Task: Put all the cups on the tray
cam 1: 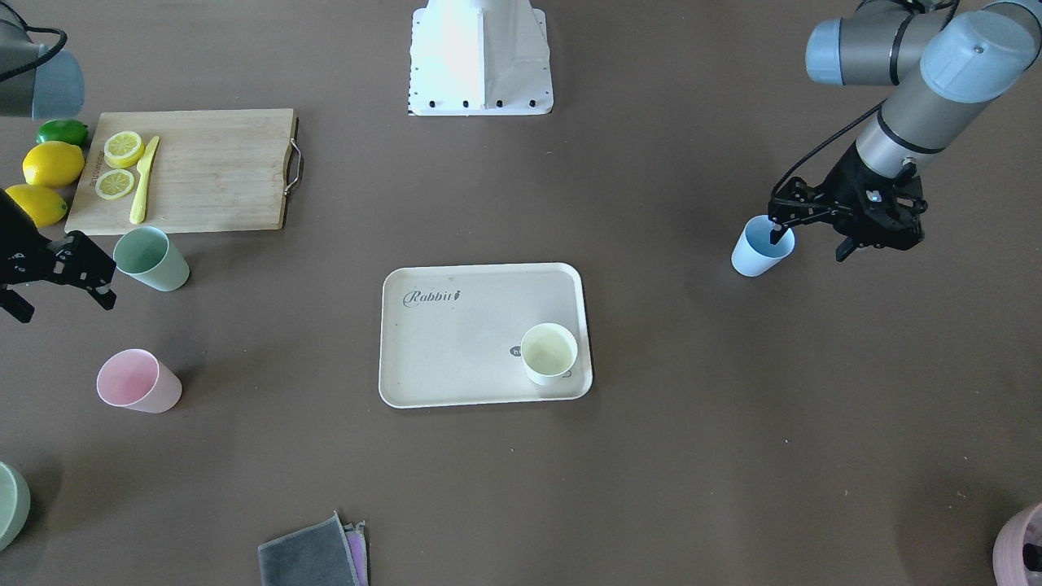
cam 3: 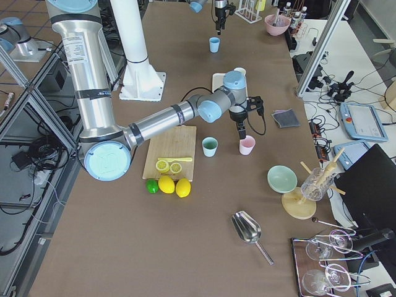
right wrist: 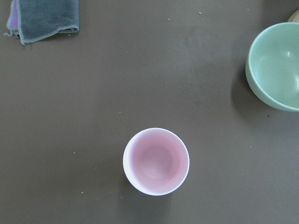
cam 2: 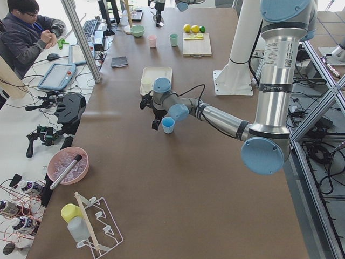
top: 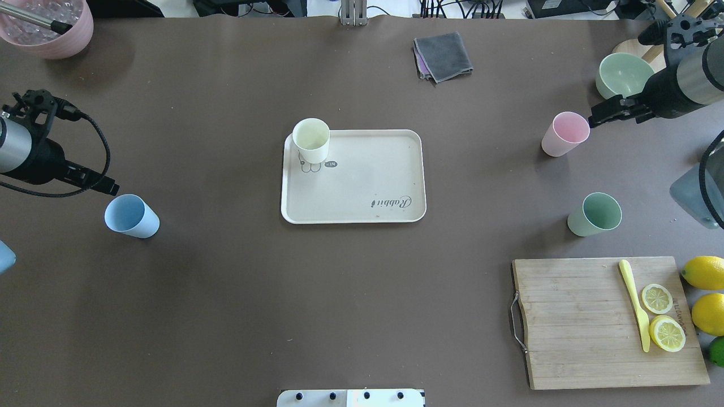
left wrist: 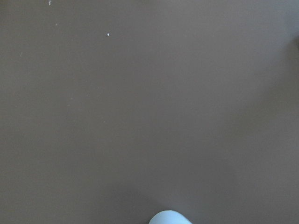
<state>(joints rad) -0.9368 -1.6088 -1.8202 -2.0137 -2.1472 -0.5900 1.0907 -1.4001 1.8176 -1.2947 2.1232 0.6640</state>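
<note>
The cream "Rabbit" tray [cam 1: 456,350] lies mid-table, also in the overhead view [top: 367,175]. A cream cup [cam 1: 549,352] stands upright in one corner of it. A blue cup [cam 1: 763,247] stands on the table. My left gripper [cam 1: 814,242] is open beside it, one fingertip [cam 1: 780,236] over its rim. The blue cup's rim barely shows in the left wrist view [left wrist: 170,218]. A pink cup [right wrist: 156,161] stands upright below my right gripper [cam 1: 59,301], which is open and empty. A green cup [cam 1: 151,258] stands near the cutting board.
A wooden cutting board [cam 1: 203,171] holds lemon slices and a yellow knife, with whole lemons [cam 1: 50,163] and a lime beside it. A green bowl [top: 625,73], a folded grey cloth [top: 443,55] and a pink bowl [top: 48,25] sit along the far edge.
</note>
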